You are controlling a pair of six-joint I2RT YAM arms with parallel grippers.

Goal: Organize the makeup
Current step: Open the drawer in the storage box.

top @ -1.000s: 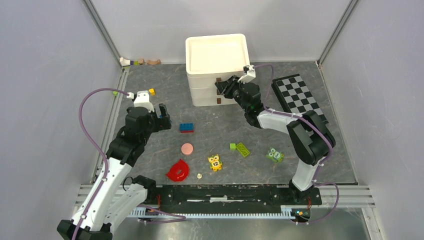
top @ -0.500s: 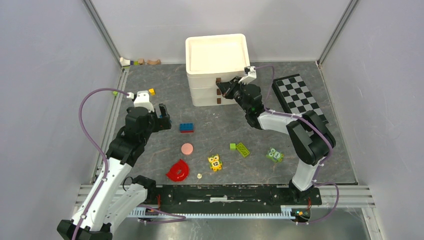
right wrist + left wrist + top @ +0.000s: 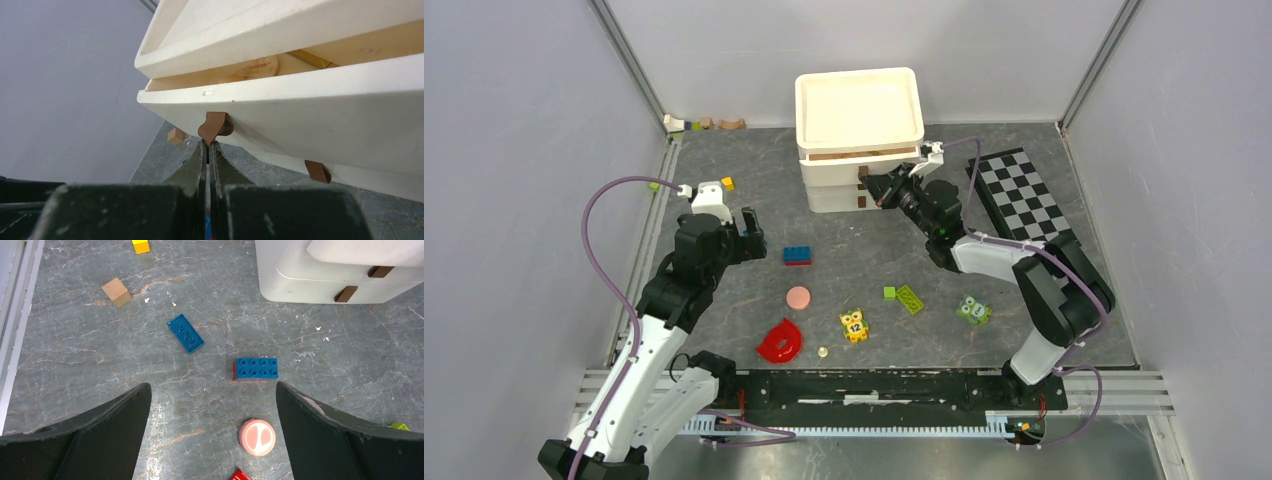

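Observation:
The round pink disc (image 3: 798, 297) lies on the grey floor; in the left wrist view it (image 3: 257, 437) sits below and between my open fingers, nearer the right one. My left gripper (image 3: 749, 232) (image 3: 212, 387) hovers open and empty. My right gripper (image 3: 879, 187) (image 3: 208, 144) is shut on the brown handle (image 3: 215, 125) of the top drawer of the white drawer unit (image 3: 859, 140). That drawer stands slightly open, with tan shapes in the gap (image 3: 257, 66). The orange tube, beige stick, black pencil and clear packets are out of view.
On the floor lie a blue-on-red brick (image 3: 798, 255), a red half-ring (image 3: 780, 341), a yellow owl block (image 3: 855, 325), green bricks (image 3: 906, 297) and a green owl block (image 3: 973, 310). A checkerboard (image 3: 1024, 195) lies at the right. A wooden cube (image 3: 117, 292) and a flat blue brick (image 3: 185, 333) lie near the left gripper.
My right gripper has closed on the top drawer's handle and drawn back, and the drawer has slid a little open. The left arm has not moved.

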